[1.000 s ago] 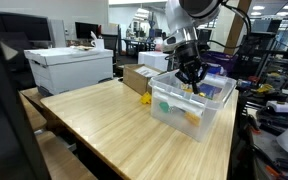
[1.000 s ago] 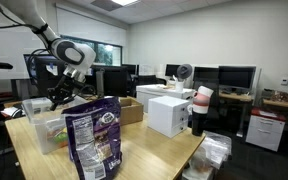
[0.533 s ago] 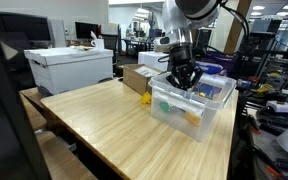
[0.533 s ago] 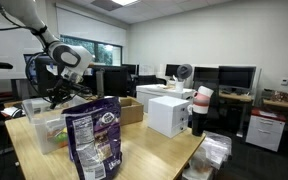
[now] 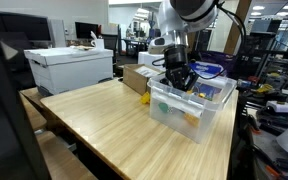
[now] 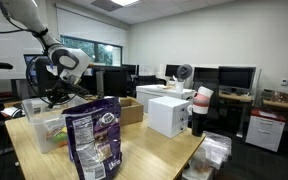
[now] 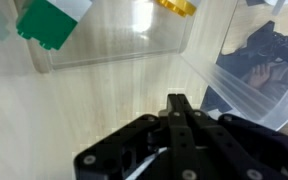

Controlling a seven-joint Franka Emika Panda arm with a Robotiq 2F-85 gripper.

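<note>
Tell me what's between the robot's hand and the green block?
Only bare plastic of the clear bin lies between hand and green block, in the wrist view.

Wooden table (image 5: 94, 125) carries everything: a clear plastic bin (image 5: 170, 108) sits at two o'clock on the top, a yellow block (image 5: 145, 99) just beside it at nine o'clock, a cardboard box (image 5: 134, 78) at eleven. A snack bag (image 6: 94, 140) stands upright.
</note>
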